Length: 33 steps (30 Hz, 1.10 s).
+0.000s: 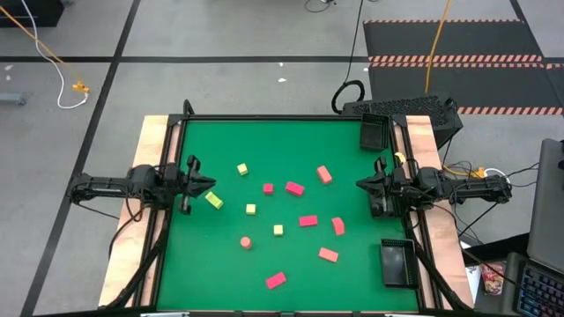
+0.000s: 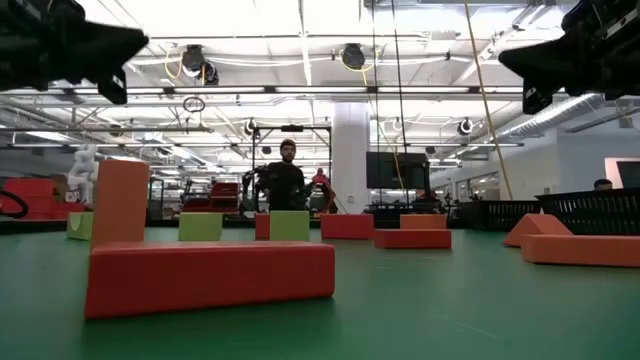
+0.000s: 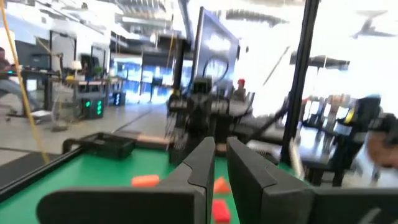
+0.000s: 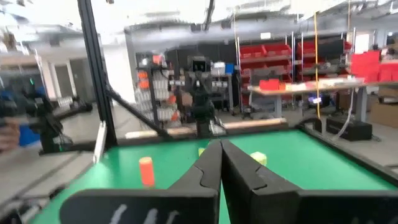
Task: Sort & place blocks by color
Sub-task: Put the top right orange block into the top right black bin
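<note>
About a dozen small blocks lie scattered flat on the green table (image 1: 176,264). The yellow-green ones (image 1: 214,201) (image 1: 241,168) (image 1: 250,209) (image 1: 278,230) sit toward the left and middle. The pink-red ones (image 1: 294,187) (image 1: 324,174) (image 1: 307,221) (image 1: 275,280) are spread over the middle and right, and a small round orange-red piece (image 1: 246,241) stands among them. My left gripper (image 1: 210,183) (image 3: 219,146) hovers at the table's left edge with a narrow gap between its fingers. My right gripper (image 1: 359,183) (image 4: 221,144) hovers at the right edge, shut and holding nothing.
Three small black trays sit along the right edge, one at the far corner (image 1: 374,132), one under my right gripper and one near the near corner (image 1: 397,262). Wooden rails (image 1: 150,141) border the table. In the low view a person (image 2: 287,180) stands far behind the table.
</note>
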Motion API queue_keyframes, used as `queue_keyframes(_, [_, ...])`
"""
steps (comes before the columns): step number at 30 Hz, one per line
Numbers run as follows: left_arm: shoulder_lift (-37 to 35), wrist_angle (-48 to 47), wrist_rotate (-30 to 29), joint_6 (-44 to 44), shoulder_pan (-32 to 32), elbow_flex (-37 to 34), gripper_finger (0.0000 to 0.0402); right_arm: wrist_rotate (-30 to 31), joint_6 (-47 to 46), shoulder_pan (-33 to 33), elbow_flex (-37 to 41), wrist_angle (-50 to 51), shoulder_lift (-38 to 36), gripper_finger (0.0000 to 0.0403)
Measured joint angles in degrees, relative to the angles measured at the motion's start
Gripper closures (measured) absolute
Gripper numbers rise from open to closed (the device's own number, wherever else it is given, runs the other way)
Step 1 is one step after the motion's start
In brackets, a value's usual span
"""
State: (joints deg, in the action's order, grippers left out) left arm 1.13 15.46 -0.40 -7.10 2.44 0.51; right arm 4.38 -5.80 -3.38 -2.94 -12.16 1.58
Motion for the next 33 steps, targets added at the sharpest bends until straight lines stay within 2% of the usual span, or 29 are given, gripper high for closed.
queue_keyframes(6, [0.0,1.5,0.4,-5.6,0.0,0.0,0.0355,0.0,-5.2,0.0,0.0,-1.9,0.0,0.0403])
queue_keyframes(12, [0.1,-0.1,-2.2,-2.9,-0.7,0.6,0.0351,1.8,-7.1,0.0,0.0,-4.9,0.0,0.0403])
queue_keyframes(15, [2.4,-8.4,-2.4,-3.6,-2.2,4.5,0.0318,6.2,-7.5,0.0,0.0,-10.1,0.9,0.0388])
queue_keyframes(18, [8.4,-14.5,-7.2,-3.6,-3.9,9.7,0.0255,6.3,-6.5,0.0,-0.1,-17.3,4.2,0.0341])
queue_keyframes(23, [23.4,-18.7,-16.3,-6.0,-7.5,19.4,0.0147,11.2,-5.2,0.0,-1.4,-26.0,16.7,0.0217])
queue_keyframes(27, [36.3,-22.0,-19.4,-9.6,-12.3,27.2,0.0104,12.3,-4.6,0.0,-9.8,-25.4,32.0,0.0124])
queue_keyframes(29, [41.9,-22.4,-18.7,-10.2,-14.4,30.9,0.0098,14.9,-5.5,0.0,-16.8,-19.9,40.4,0.0093])
queue_keyframes(33, [50.5,-25.0,-16.8,-10.6,-17.0,38.6,0.0103,22.1,-9.0,0.4,-33.2,5.6,56.6,0.0069])
